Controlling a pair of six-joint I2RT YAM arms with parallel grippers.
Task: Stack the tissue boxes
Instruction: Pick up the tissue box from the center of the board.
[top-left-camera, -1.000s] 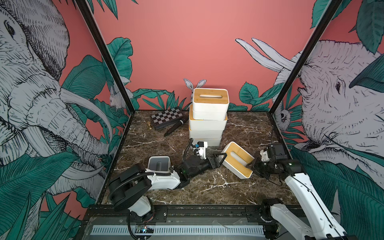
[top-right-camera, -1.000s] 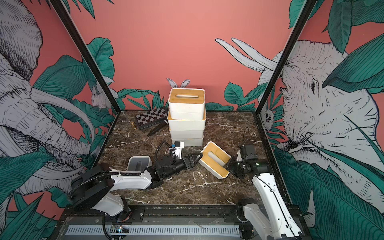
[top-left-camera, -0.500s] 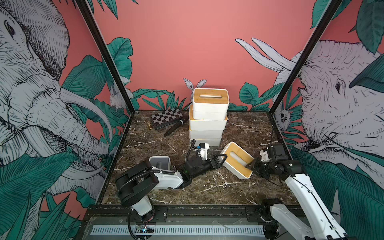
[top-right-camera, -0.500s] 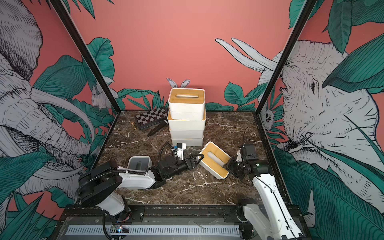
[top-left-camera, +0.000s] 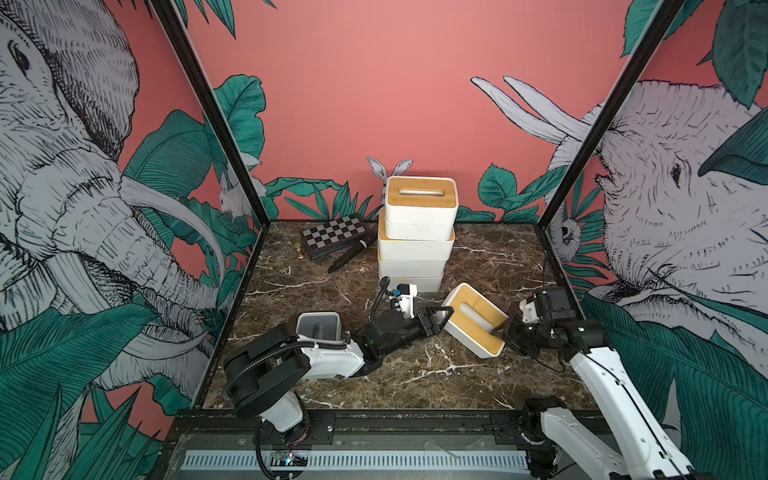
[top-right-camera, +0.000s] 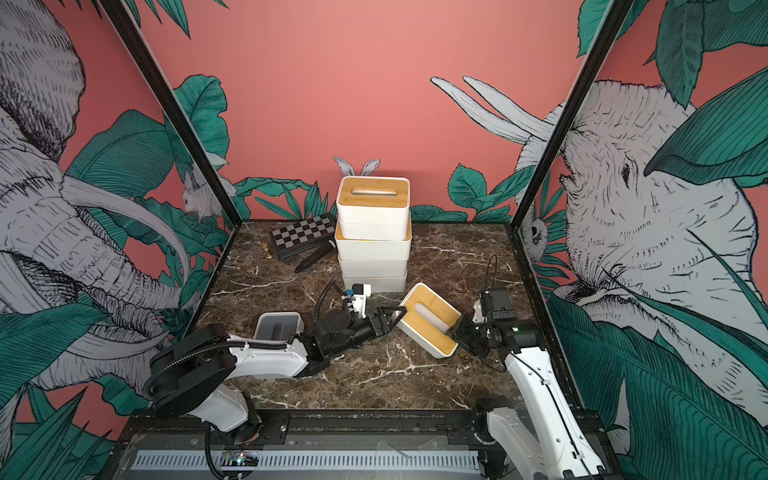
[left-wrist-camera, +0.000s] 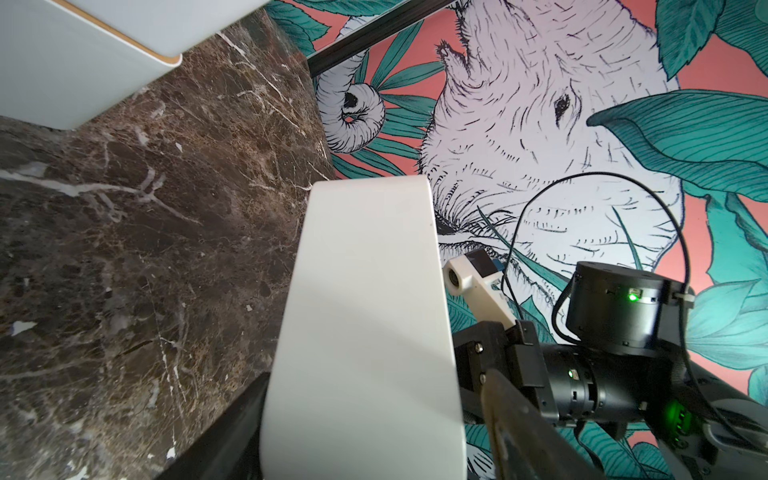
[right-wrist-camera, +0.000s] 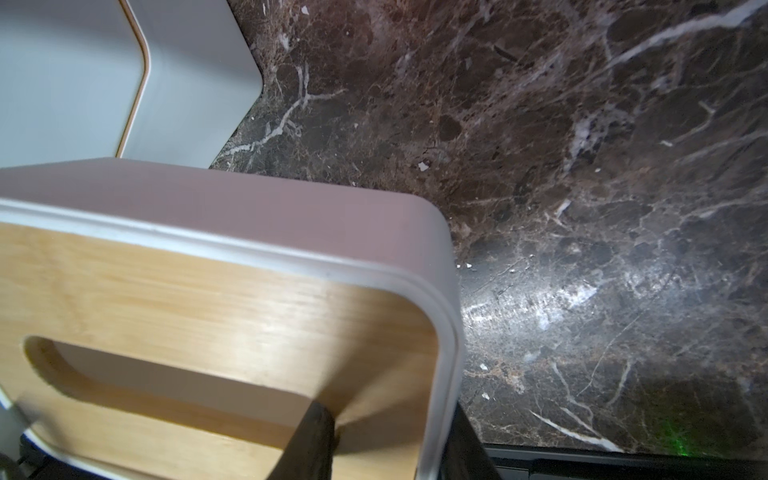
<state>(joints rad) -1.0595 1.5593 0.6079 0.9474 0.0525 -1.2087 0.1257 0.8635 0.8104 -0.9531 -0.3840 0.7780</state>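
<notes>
The jaws of the right arm (top-left-camera: 602, 374) pinch one end of the tilted bamboo-lidded tissue box (top-left-camera: 482, 332), just before the stack (top-left-camera: 415, 249) on the bench (top-left-camera: 415, 374), probably steadying it while those of the left arm (top-left-camera: 332, 357) straddle its other end, grip uncertain.

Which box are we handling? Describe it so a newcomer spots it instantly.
Start at the white stack by the back wall. Just in front, between left hand and right hand, is the tilted box. Its bamboo lid slants; the grey-lidded box nearby sits flat.
</notes>
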